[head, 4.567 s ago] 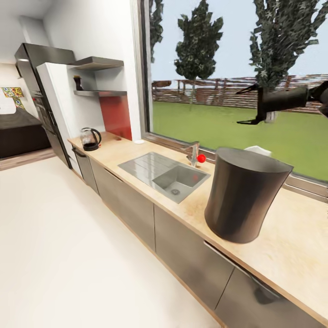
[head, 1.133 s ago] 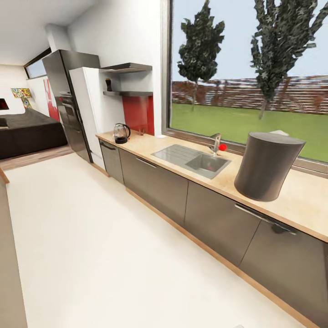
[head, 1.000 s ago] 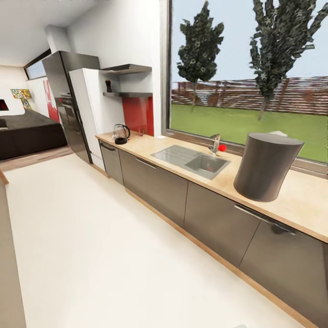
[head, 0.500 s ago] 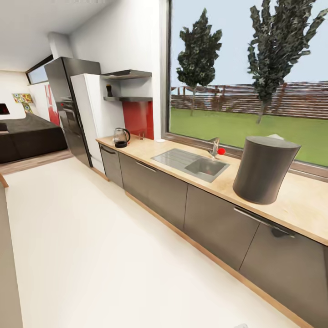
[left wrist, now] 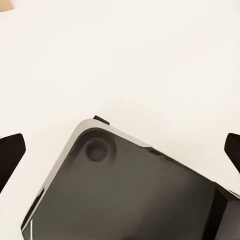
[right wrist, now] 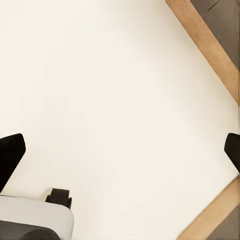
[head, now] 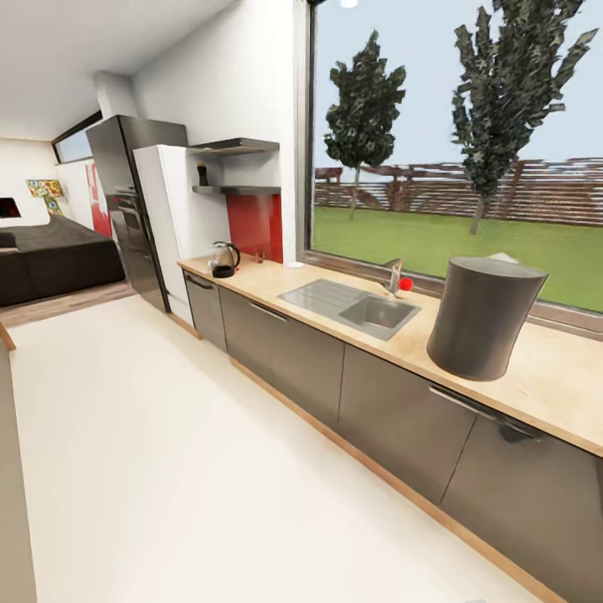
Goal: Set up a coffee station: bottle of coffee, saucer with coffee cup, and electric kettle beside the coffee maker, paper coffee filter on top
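The dark grey coffee maker stands on the kitchen countertop at the right, by the window. Far down the counter sits the glass electric kettle. Above the kettle, the bottle of coffee stands on the lower kitchen shelf. A small white disc, probably the saucer, lies near the window sill. The coffee cup and paper coffee filter are too small to make out. My left gripper is open above the floor and my own dark base. My right gripper is open over bare floor.
A steel sink with a red-knobbed faucet sits between kettle and coffee maker. A white fridge and dark oven tower end the counter. Wide pale floor lies before the cabinets. A wooden plinth strip runs along their foot.
The camera has backed away from the counter and tilted up a little, so the whole view has shifted. The things on the counter and shelf have not moved.
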